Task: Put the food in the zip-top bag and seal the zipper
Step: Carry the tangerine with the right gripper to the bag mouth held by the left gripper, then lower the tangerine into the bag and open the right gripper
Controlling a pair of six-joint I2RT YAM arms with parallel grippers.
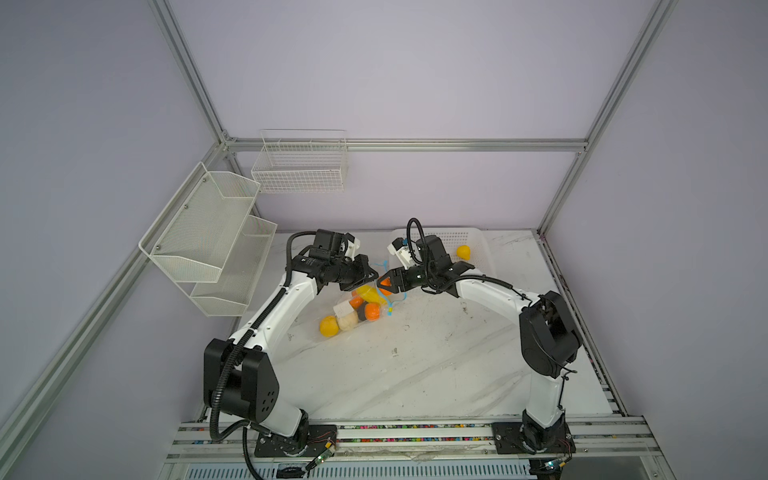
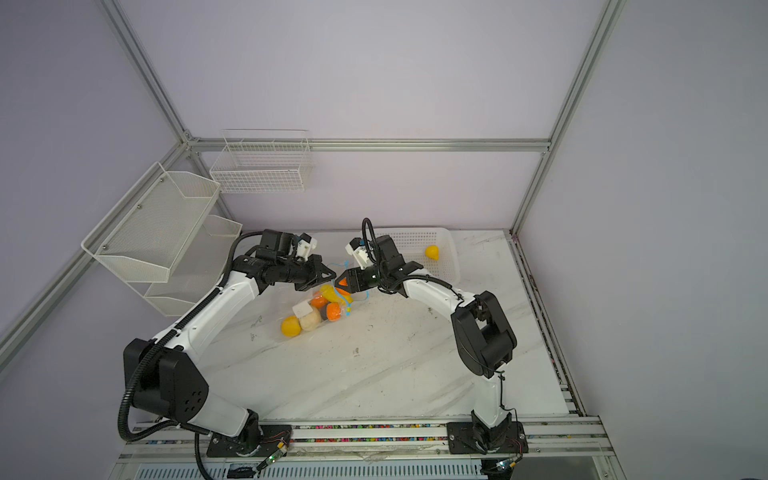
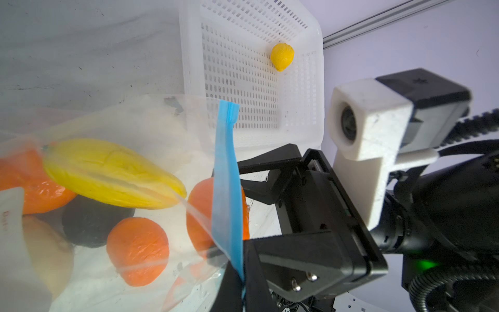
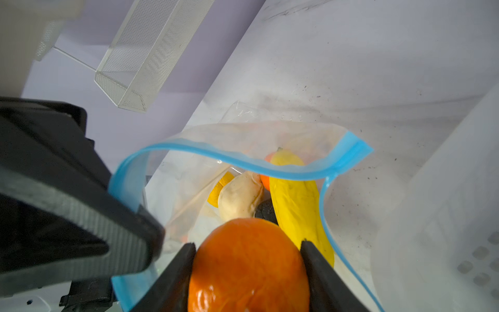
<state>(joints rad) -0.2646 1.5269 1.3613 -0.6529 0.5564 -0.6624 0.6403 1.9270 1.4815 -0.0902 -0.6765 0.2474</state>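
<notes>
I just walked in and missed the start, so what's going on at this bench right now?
The left gripper is pinched on the blue zipper of the zip-top bag, holding its mouth open. The right gripper holds an orange ball at that opening, not yet released. A long yellow piece, a cream ball and a black lump are already inside. One yellow fruit sits in the white basket. The zipper is unsealed.
</notes>
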